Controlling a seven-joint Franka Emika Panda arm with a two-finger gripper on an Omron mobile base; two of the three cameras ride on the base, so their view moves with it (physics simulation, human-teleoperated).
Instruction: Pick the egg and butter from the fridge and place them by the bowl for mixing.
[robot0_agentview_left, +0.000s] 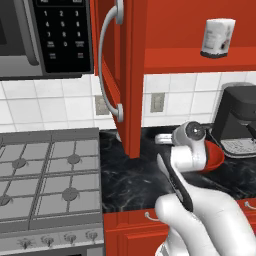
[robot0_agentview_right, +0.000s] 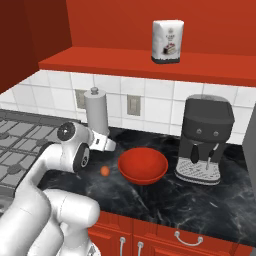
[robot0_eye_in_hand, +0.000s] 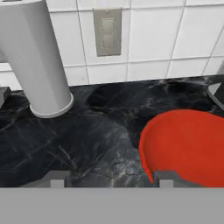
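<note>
The egg (robot0_agentview_right: 104, 171) is lying on the black table (robot0_agentview_right: 210, 200), just at 9 o'clock of the bowl (robot0_agentview_right: 143, 166). The hand (robot0_eye_in_hand: 105, 178), standing apart and empty, should be lifted straight, so the egg is not being rolled.

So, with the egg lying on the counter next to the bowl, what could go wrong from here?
1. The egg lies loose on the smooth dark counter, left of the red bowl; being round, it might roll away.
2. The gripper hangs close above the egg, fingers apart; a careless move could knock it.
3. The paper towel roll stands just behind the hand, so a wide swing could hit it.
</note>
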